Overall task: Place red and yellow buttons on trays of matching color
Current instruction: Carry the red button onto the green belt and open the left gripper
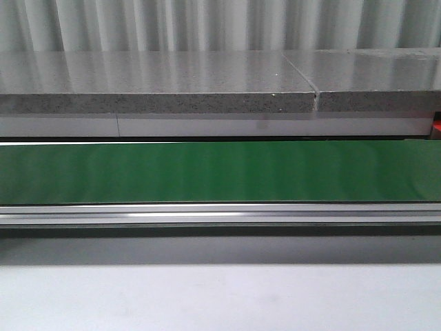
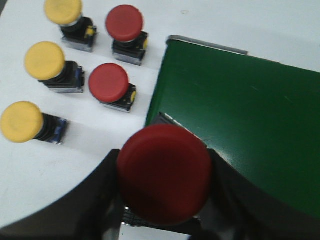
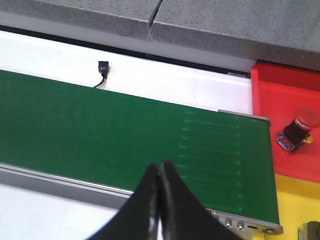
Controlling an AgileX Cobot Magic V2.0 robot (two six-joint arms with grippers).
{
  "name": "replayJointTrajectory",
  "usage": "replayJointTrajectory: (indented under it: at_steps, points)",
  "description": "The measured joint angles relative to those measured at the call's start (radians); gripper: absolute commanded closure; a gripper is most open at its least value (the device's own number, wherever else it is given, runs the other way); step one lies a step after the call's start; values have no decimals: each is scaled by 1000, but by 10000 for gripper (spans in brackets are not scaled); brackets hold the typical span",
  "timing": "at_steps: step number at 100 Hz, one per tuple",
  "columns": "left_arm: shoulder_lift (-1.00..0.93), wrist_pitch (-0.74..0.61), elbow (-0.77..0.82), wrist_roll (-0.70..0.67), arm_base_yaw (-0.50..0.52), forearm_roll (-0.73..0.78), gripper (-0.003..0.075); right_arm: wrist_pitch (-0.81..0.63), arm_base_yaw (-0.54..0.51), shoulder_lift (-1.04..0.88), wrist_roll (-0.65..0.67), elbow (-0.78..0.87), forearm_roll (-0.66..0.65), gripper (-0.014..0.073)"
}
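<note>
In the left wrist view my left gripper (image 2: 165, 175) is shut on a red button (image 2: 164, 172), held above the white table next to the end of the green belt (image 2: 240, 115). Two red buttons (image 2: 109, 82) (image 2: 124, 23) and three yellow buttons (image 2: 44, 60) (image 2: 21, 121) (image 2: 63, 10) stand on the white table beyond it. In the right wrist view my right gripper (image 3: 160, 167) is shut with nothing in it, over the belt's near edge. A red button (image 3: 300, 125) lies on the red tray (image 3: 280, 90); the yellow tray (image 3: 290, 200) adjoins it.
The green conveyor belt (image 1: 220, 172) runs across the front view, with a metal rail (image 1: 220, 214) before it and a grey stone ledge (image 1: 158, 86) behind. A small black connector with wires (image 3: 102, 70) lies on the white strip behind the belt.
</note>
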Motion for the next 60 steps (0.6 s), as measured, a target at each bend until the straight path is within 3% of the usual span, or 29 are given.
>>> replayJointTrajectory:
  at_steps: [60]
  points:
    - [197,-7,-65,15,-51,0,740,0,0,0,0,0,0,661]
